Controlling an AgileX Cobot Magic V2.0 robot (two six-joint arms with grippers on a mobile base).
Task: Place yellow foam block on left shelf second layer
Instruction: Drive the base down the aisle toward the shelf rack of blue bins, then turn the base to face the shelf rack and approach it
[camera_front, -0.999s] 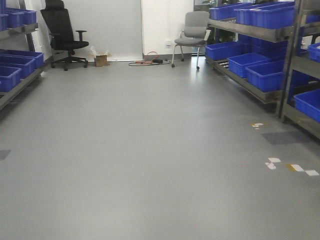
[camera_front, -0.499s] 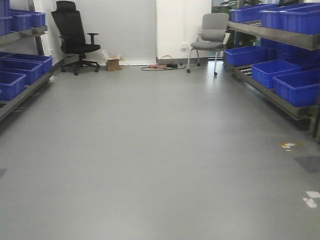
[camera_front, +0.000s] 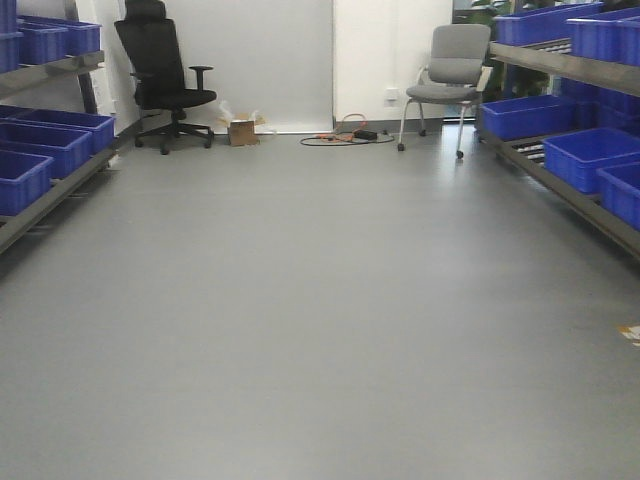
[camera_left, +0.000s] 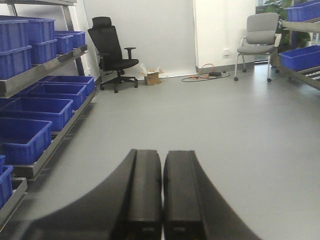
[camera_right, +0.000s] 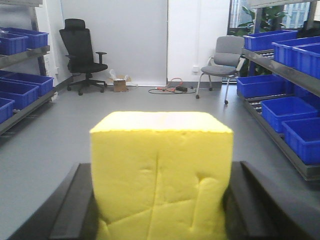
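Between the dark fingers (camera_right: 75, 207) of the right end effector (camera_right: 161, 202) sits the yellow foam block (camera_right: 162, 165), clamped from both sides and filling the lower middle of the right wrist view. The black office chair (camera_right: 82, 52) stands well beyond it at the far wall. The left end effector (camera_left: 162, 195) carries nothing: its two fingers are pressed flat together, pointing down the aisle with the chair ahead and a little to the left.

Outward from there lies bare grey floor (camera_front: 320, 320). The left shelf (camera_left: 42, 67) runs along the chair's side of the room, from just beside the chair toward the robot, with blue bins (camera_left: 35, 107) on each level in view. A small cardboard box (camera_right: 119, 85) sits just right of the chair, loose cables (camera_right: 170, 90) farther right, then a grey chair (camera_right: 220, 57). The right shelf (camera_right: 280, 65) is on the side of the room opposite the black chair.

By the look of it, the pick is done and the carry is under way. The robot faces along the aisle, not toward the left shelf, so turning to it, reaching in and letting go all remain. Which level counts as the second layer, and where it has free room, cannot be told from these views.
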